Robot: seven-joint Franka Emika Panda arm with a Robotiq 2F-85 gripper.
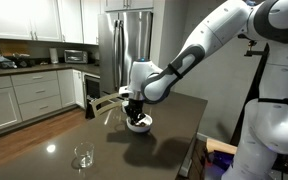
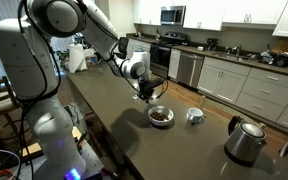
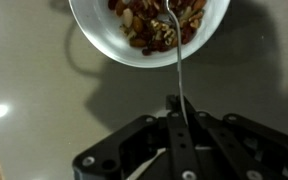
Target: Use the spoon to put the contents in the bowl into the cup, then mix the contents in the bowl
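Observation:
The white bowl (image 3: 102, 38) holds the contents (image 3: 149, 30), a heap of brown and reddish chunks. My gripper (image 3: 177, 103) is shut on the thin handle of the spoon (image 3: 178, 62), whose tip reaches down into the contents. In both exterior views the gripper (image 1: 134, 106) (image 2: 147, 92) hangs just above the bowl (image 1: 139, 125) (image 2: 160, 117) on the dark counter. The small white cup (image 2: 194, 115) stands just beside the bowl, apart from it. In the wrist view the cup is out of view.
A clear stemless glass (image 1: 83, 157) stands near the counter's front edge. A metal kettle (image 2: 246, 140) sits on the counter near the cup. The dark counter (image 2: 114, 125) ends at an edge near the robot base. Kitchen cabinets and a fridge (image 1: 129, 45) stand behind.

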